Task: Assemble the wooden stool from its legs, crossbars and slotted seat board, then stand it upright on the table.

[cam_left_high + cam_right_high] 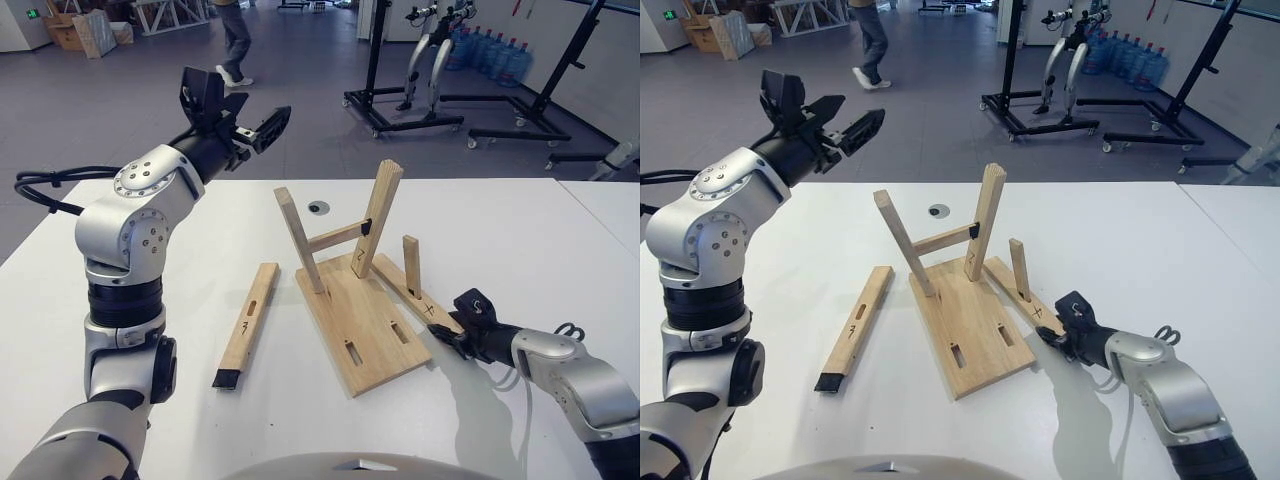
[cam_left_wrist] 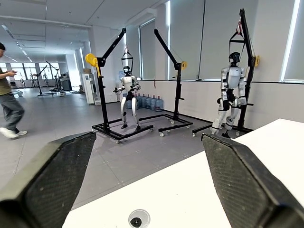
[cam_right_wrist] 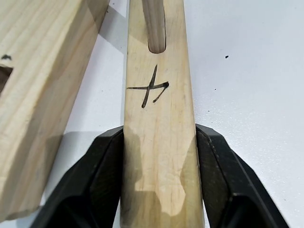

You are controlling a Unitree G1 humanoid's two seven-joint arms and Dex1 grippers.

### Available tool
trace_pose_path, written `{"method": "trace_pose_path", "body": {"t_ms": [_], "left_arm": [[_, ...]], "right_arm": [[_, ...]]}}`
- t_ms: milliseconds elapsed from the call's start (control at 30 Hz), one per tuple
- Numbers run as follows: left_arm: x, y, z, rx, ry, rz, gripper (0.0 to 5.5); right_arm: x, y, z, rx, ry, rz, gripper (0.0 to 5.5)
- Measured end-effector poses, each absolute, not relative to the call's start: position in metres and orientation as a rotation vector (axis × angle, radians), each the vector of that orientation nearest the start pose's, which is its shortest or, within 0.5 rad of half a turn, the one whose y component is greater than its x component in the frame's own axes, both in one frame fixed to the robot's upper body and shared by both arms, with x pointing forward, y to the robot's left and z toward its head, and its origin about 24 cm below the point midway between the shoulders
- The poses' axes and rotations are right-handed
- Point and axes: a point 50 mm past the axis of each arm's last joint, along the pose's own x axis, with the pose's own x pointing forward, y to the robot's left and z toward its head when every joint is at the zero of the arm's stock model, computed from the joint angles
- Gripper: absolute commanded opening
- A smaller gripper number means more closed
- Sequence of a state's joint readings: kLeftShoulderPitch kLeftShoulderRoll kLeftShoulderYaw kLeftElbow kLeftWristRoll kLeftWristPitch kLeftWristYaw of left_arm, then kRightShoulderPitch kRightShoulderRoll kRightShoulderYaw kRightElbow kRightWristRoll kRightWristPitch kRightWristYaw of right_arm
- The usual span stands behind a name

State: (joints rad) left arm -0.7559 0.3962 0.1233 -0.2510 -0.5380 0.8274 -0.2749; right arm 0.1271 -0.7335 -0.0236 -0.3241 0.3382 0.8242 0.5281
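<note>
The slotted seat board lies flat on the white table. Two legs stand in it, joined by a crossbar. To its right lies a leg marked 4 with a short crossbar standing up from its slot. My right gripper is shut on the near end of that leg, fingers pressing both sides. Another loose leg lies left of the board. My left gripper is raised high over the table's far left edge, open and holding nothing.
A small round hole sits in the table behind the stool parts. A second table adjoins at the right. Black stands with hanging robots are on the floor beyond the table.
</note>
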Motion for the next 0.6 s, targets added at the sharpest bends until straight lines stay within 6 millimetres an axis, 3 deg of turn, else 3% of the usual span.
{"method": "trace_pose_path", "body": {"t_ms": [400,600], "left_arm": [[0.314,0.141,0.256,-0.029,-0.163,-0.577,4.07],[0.316,0.14,0.254,-0.035,-0.152,-0.579,4.07]], "right_arm": [[0.208,-0.258,0.056,-0.144,0.714,0.415,2.04],[0.254,-0.26,0.114,-0.109,0.486,0.375,2.04]]}}
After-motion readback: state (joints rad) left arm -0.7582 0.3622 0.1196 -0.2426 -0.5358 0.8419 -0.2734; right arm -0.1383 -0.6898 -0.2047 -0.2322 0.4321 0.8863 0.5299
